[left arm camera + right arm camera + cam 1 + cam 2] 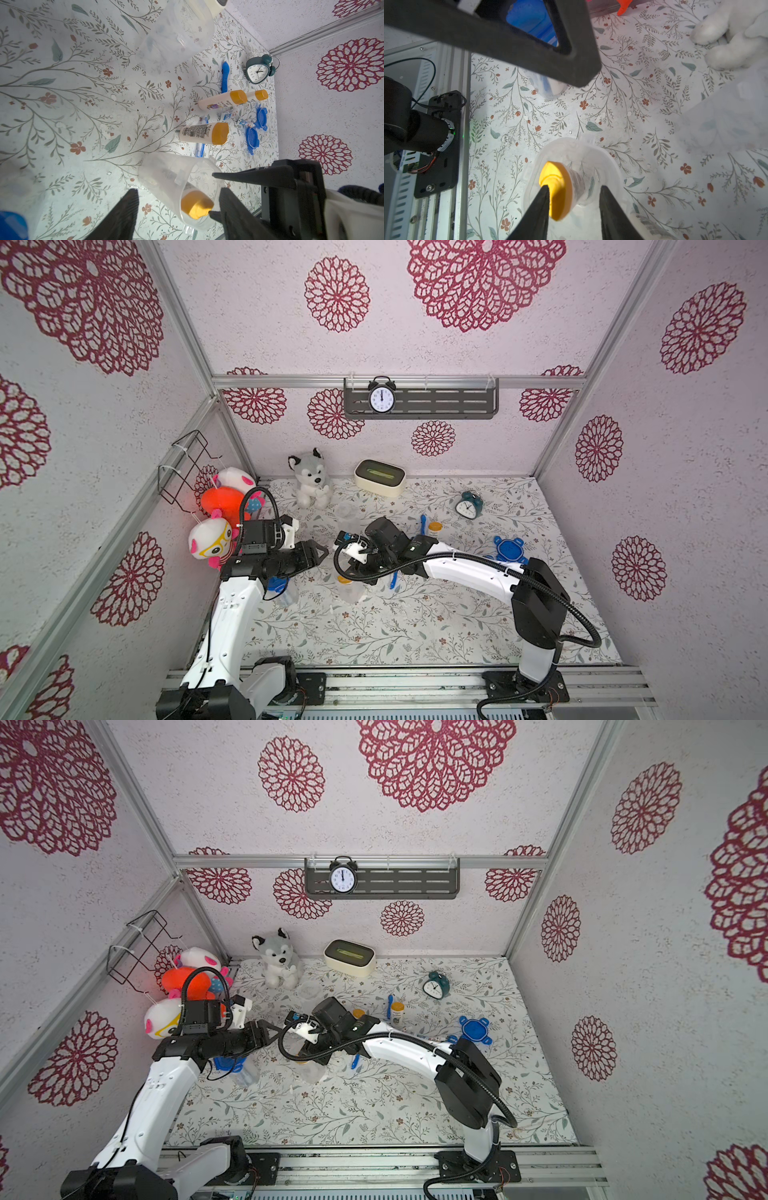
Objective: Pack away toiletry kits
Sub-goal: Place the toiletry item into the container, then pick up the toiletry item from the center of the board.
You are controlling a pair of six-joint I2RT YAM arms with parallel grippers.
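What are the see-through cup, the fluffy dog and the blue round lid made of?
Clear plastic cup: thin, glossy plastic, probably; the floral table cover shows through its wall.
Grey-and-white husky toy: soft, fuzzy plush fabric.
Blue tabbed round lid: smooth moulded plastic, likely; evenly coloured.

- Cup (351,593) under right arm (457,570): partly hidden in both top views.
- Blue thing (10,225), blurred, cut off at corner; cannot identify.
- Plush toy (733,31) cut by frame edge.

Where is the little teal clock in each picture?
In a top view: teal clock, back right on the table, near the blue toothbrush.
In a top view: clock there too.
Left wrist: clock by the wall, beyond the toothbrush.
Right wrist: not in it.
Shared landmark: that blue toothbrush.
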